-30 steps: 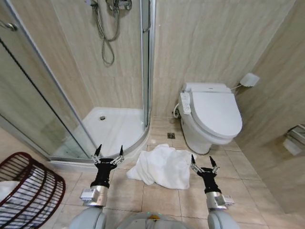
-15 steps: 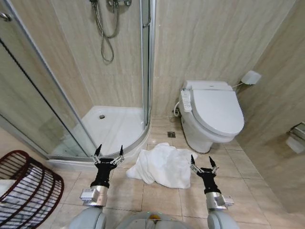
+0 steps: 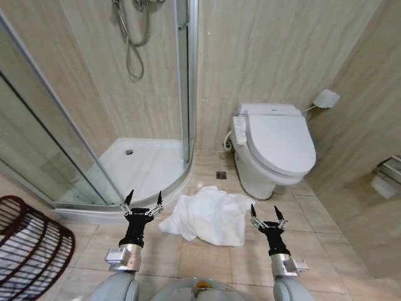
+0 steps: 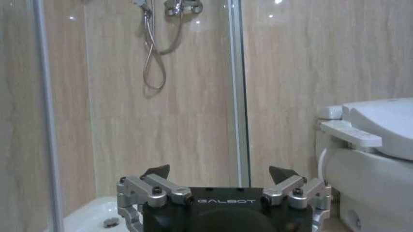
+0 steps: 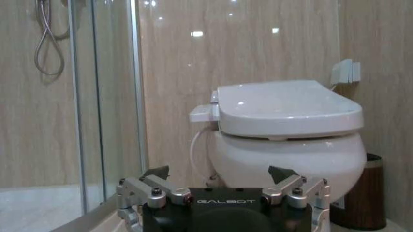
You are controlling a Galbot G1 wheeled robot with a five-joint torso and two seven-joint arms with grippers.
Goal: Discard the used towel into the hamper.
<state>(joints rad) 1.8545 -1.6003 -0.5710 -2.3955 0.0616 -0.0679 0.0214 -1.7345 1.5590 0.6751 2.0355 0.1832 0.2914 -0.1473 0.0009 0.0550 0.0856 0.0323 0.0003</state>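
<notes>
The towel (image 3: pixel 207 216) is a white, crumpled heap on the tiled floor. It lies in front of the robot, between the shower (image 3: pixel 141 166) and the toilet (image 3: pixel 272 147). It also lies between the two claws, a bit farther forward than both.

The left claw (image 3: pixel 143 202) is held up low in front of the robot, with its fingers spread wide and nothing in them. The right claw (image 3: pixel 265 214) is held the same way on the other side, fingers apart and empty too. The left wrist view shows the left claw (image 4: pixel 219 175) open, pointing at the shower wall. The right wrist view shows the right claw (image 5: pixel 219 174) open, pointing at the toilet (image 5: pixel 284 125).

The towel heap is wider from side to side than from front to back. Its right edge comes close to the right claw, and its left edge is just beside the left claw. So both arms look about as near, and either could reach down for it.

The hamper (image 3: pixel 28 248) sits on the floor far off to the robot's left, well apart from the towel. It is on the left arm's side, so the left arm looks like the handier one for carrying the towel there.
</notes>
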